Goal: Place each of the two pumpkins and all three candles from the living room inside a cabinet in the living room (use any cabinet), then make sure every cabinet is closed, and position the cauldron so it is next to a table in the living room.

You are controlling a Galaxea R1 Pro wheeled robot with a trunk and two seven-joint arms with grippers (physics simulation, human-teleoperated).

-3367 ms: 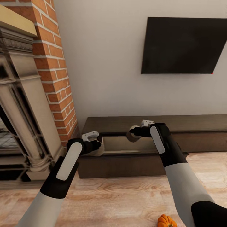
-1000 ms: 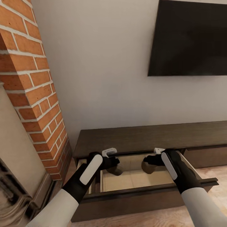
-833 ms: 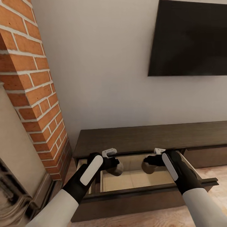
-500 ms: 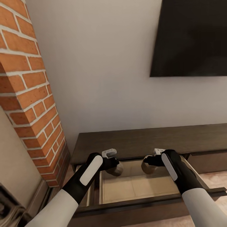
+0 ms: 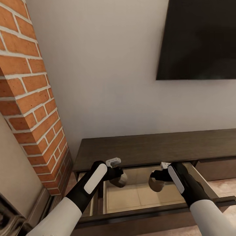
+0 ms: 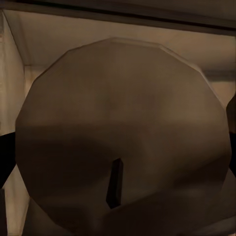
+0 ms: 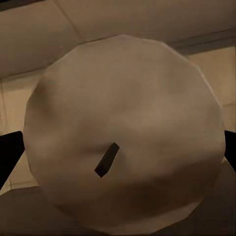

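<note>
The long, low dark-brown cabinet [image 5: 154, 147] stands against the wall with one drawer [image 5: 141, 196] pulled out, showing its pale beige inside. My left gripper [image 5: 119, 178] is shut on a beige candle [image 5: 122, 179] held over the drawer's left part. My right gripper [image 5: 156, 182] is shut on a second beige candle [image 5: 156, 184] over the drawer's right part. In the left wrist view that candle [image 6: 118, 142] shows its round end and dark wick, with the drawer's wall behind. The right wrist view gives the same end-on look at the other candle [image 7: 123, 132]. No pumpkin or cauldron is in view.
A red brick chimney column [image 5: 29, 98] and a pale fireplace surround [image 5: 16, 170] rise at the left. A black wall-mounted screen [image 5: 200, 39] hangs above the cabinet. Another drawer front [image 5: 216, 168] at the right is shut. Wood floor [image 5: 226, 186] lies at the lower right.
The view moved closer to the cabinet and its open drawer. Both grippers, each still holding a candle, have sunk lower into the drawer over the last second.
</note>
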